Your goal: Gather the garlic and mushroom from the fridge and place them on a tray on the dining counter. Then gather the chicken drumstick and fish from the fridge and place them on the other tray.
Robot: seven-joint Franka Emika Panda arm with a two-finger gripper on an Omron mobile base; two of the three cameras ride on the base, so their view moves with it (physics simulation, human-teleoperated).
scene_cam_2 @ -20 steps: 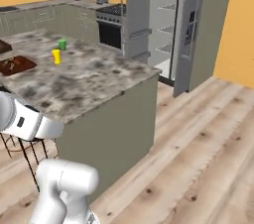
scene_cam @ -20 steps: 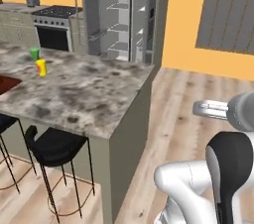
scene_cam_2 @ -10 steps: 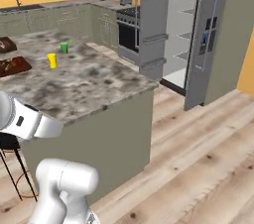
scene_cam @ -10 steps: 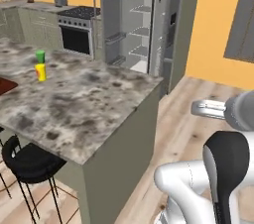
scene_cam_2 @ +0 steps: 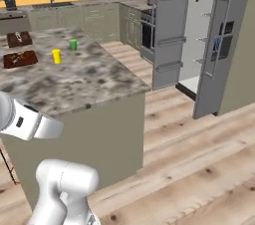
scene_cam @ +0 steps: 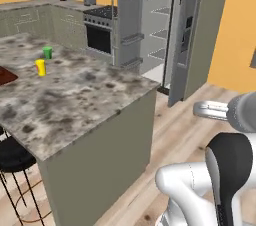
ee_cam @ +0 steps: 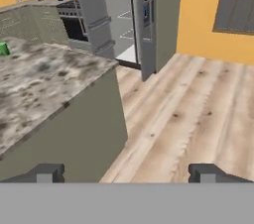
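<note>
fridge well beyond empty, wide gripper

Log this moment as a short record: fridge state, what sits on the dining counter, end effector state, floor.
fridge: fridge stands with both doors open, white shelves showing
dining counter: dining counter carries a yellow cup, a green cup and two trays at its far end
end effector: end effector open, holding nothing, over the wooden floor
stool: black stool beside the counter

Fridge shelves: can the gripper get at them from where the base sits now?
Probably not yet. The fridge stands open, but floor lies between it and the gripper, jaws apart and empty, beside the dining counter.
</note>
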